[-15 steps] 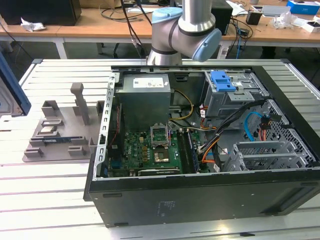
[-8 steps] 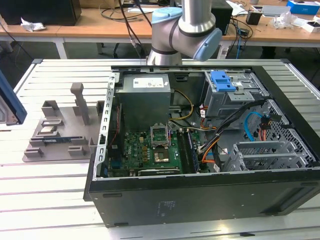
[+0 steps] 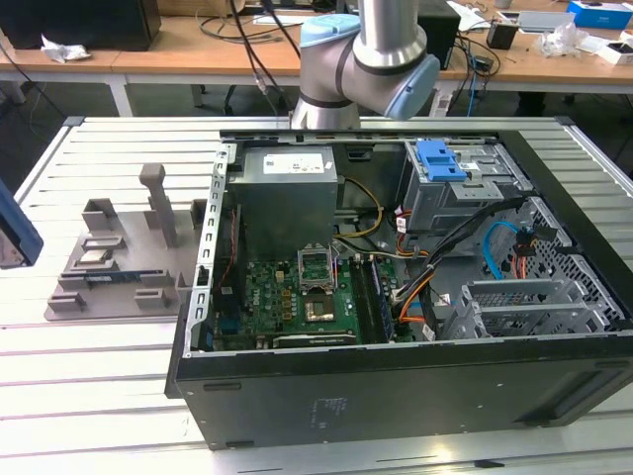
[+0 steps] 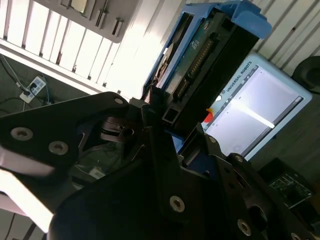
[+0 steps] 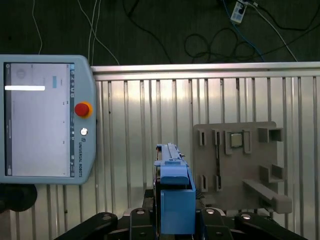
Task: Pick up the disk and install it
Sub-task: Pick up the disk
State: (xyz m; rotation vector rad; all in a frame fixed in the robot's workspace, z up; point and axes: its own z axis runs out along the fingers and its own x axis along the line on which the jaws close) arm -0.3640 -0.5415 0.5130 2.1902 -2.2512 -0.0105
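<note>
The disk (image 5: 172, 187) stands edge-on in my gripper (image 5: 172, 222), its blue plastic frame toward the camera in the first wrist view. In the second wrist view the disk (image 4: 210, 60) shows its dark circuit side and blue frame, and my gripper (image 4: 167, 127) is shut on its lower end with a black finger on each side. It hangs in the air over the slatted table (image 5: 130, 130), beside the grey fixture (image 5: 237, 160). At the exterior view's left edge a blue-edged piece (image 3: 12, 233), apparently the held disk, hovers above the table.
The open computer case (image 3: 396, 391) takes the middle and right of the table; its drive cage carries a blue bracket (image 3: 440, 160). The grey fixture (image 3: 119, 267) lies left of the case. A teach pendant (image 5: 42, 120) rests near the table's edge. The arm's base (image 3: 361, 59) stands behind the case.
</note>
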